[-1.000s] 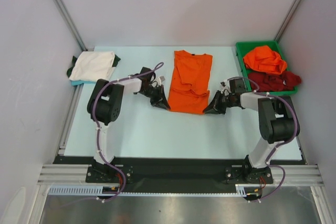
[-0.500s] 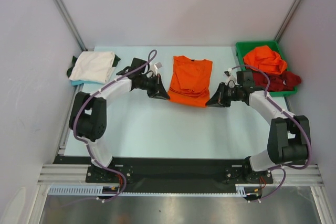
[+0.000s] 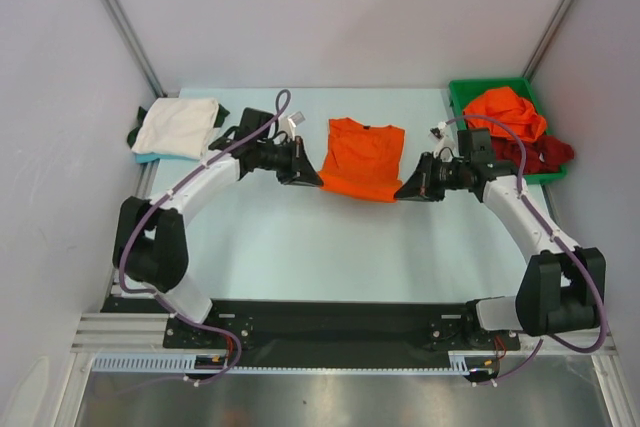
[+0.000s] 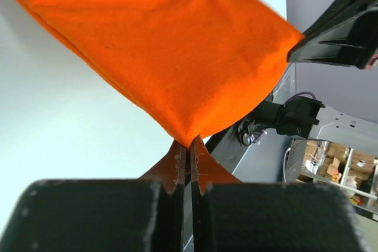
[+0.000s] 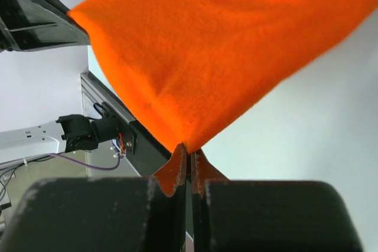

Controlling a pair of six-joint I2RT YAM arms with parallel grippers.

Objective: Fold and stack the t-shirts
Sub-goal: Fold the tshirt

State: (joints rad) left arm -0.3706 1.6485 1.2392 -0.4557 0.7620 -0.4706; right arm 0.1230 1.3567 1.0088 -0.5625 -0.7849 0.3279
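Observation:
A bright orange t-shirt (image 3: pixel 362 158) lies at the middle of the table, its near edge lifted off the table. My left gripper (image 3: pixel 312 178) is shut on its near left corner; the wrist view shows the cloth (image 4: pixel 171 45) pinched between the fingertips (image 4: pixel 177 160). My right gripper (image 3: pixel 405 190) is shut on the near right corner, with the cloth (image 5: pixel 224 51) pinched in its fingertips (image 5: pixel 201 166). A folded white t-shirt (image 3: pixel 180 125) lies at the far left. A crumpled orange t-shirt (image 3: pixel 505 112) and a dark red t-shirt (image 3: pixel 525 153) sit at the far right.
The green plastic bin (image 3: pixel 462 95) stands at the far right corner, the dark red cloth spilling over its right rim. A dark cloth (image 3: pixel 134 134) and a blue edge (image 3: pixel 146 157) show under the white shirt. Metal frame posts (image 3: pixel 120 17) rise at the back corners.
Both grippers have lifted the orange shirt's near edge nearly straight up off the table, so the shirt now looks shorter. Both arms have risen.

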